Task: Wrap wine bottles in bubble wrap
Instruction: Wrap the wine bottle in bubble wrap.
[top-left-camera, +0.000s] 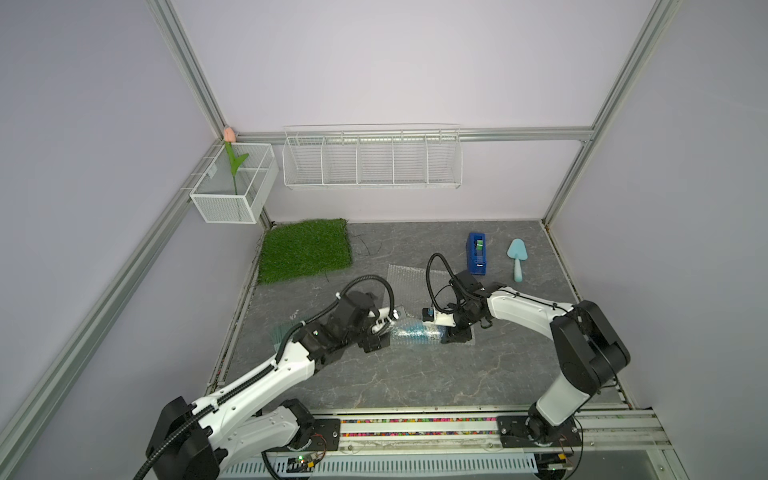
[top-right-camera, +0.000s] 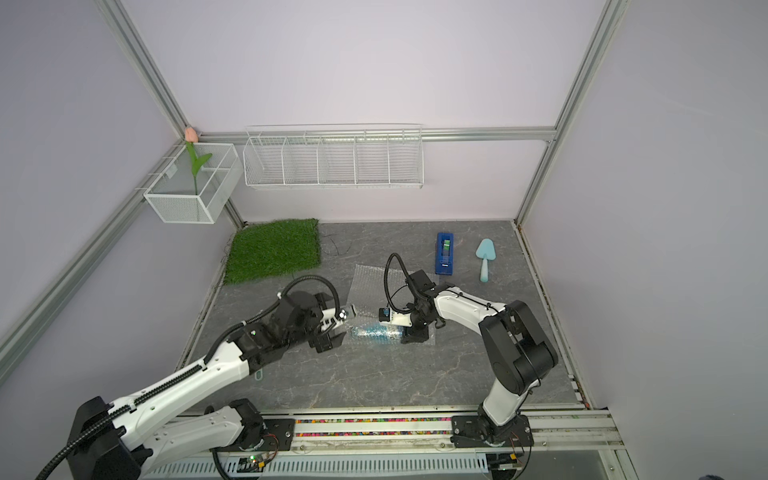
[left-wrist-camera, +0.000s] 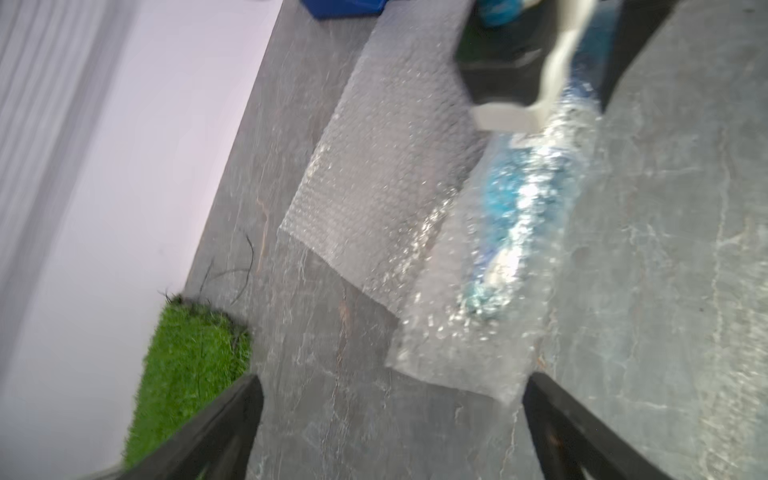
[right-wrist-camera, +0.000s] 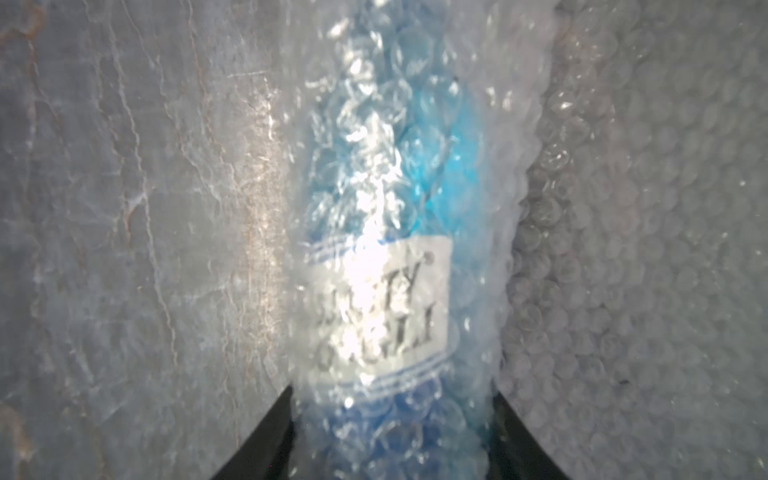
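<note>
The wine bottle (top-left-camera: 415, 332) (top-right-camera: 376, 332) lies on its side on the grey table, blue showing through the bubble wrap (top-left-camera: 409, 282) (top-right-camera: 370, 282) rolled round it. The rest of the sheet lies flat behind it. My right gripper (top-left-camera: 455, 332) (top-right-camera: 415, 334) (right-wrist-camera: 392, 415) is shut on the wrapped bottle (right-wrist-camera: 395, 208) at its thick end, a finger on each side. My left gripper (top-left-camera: 388, 328) (top-right-camera: 343, 326) (left-wrist-camera: 395, 386) stands wide open at the other end and holds nothing. The loose end of the wrap (left-wrist-camera: 457, 365) lies just ahead of its fingers, beyond it the bottle (left-wrist-camera: 519, 208).
A dark blue tape dispenser (top-left-camera: 477, 253) and a light blue trowel (top-left-camera: 516, 257) lie at the back right. A green grass mat (top-left-camera: 305, 249) covers the back left corner. A wire basket (top-left-camera: 232, 183) and a wire rack (top-left-camera: 372, 158) hang on the walls.
</note>
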